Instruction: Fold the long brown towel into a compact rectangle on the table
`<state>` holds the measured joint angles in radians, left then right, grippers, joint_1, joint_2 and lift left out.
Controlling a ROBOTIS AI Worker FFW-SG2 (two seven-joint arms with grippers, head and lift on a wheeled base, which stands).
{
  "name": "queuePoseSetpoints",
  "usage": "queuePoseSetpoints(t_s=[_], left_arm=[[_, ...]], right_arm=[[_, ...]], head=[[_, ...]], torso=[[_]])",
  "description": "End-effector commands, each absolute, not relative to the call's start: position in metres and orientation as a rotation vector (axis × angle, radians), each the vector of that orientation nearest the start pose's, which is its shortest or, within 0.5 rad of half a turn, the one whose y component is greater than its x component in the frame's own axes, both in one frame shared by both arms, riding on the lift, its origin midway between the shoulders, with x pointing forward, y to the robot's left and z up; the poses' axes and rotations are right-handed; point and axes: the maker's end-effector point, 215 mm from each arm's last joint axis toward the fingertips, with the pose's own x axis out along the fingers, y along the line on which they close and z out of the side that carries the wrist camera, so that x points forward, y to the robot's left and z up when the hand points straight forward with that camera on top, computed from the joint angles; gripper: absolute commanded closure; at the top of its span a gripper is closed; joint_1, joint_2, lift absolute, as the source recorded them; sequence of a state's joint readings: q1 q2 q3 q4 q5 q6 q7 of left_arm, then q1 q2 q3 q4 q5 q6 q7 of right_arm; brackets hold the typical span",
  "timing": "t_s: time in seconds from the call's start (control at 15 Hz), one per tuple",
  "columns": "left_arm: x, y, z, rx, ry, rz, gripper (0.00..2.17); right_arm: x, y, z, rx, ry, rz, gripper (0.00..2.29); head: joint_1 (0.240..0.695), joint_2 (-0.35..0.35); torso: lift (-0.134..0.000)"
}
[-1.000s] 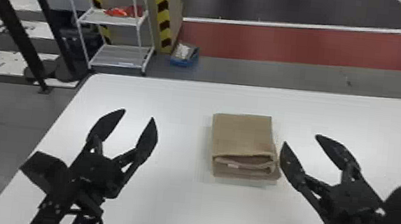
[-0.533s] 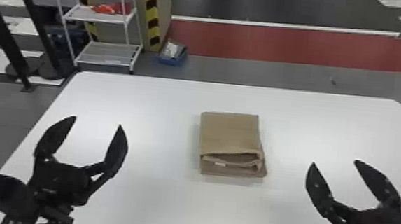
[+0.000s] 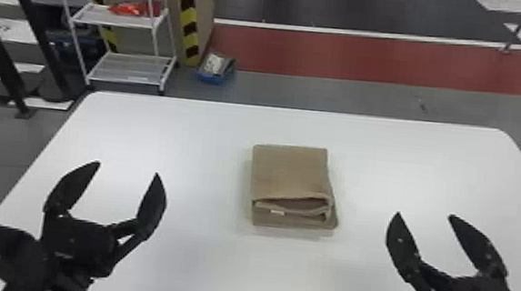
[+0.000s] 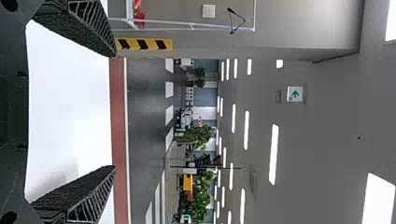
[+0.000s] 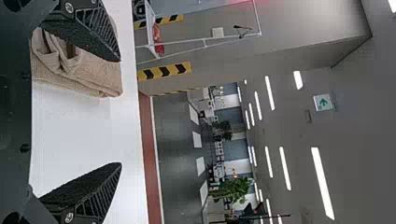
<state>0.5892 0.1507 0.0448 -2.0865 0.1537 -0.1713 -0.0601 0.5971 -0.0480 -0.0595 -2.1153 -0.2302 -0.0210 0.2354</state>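
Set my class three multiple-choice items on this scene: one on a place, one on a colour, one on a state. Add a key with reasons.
1. Where does the brown towel lie?
A) On the table
B) On the floor
C) On a shelf

2. What colour is the wide band across the floor beyond the table?
A) Green
B) Blue
C) Red

3. How is the right end effector?
A) Shut on the towel
B) Open and empty
C) Shut and empty

Key:
1: A, the folded towel rests on the white tabletop.
2: C, the band is plainly red.
3: B, its fingers stand apart with nothing held between them.
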Motion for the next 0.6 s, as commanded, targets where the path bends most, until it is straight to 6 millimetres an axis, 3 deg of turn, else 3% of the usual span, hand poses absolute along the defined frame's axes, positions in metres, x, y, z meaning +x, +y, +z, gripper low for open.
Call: queuePoseSetpoints(t_s=[0.0,0.53], left_arm=[[0.4182,0.2461,-0.2965,-0.003,-0.090,-0.097,0.03],[0.4175,0.2479,-0.2953,0.002,-0.097,-0.087,0.03]], right_arm=[[0.4128,-0.2143,-0.3275,0.171,0.016,0.200,0.09],[0.4111,-0.2206,-0.3238,0.174,0.011,0.192,0.10]], head=[[0.695,0.048],[0.695,0.035]], torso=[[-0.125],[-0.125]])
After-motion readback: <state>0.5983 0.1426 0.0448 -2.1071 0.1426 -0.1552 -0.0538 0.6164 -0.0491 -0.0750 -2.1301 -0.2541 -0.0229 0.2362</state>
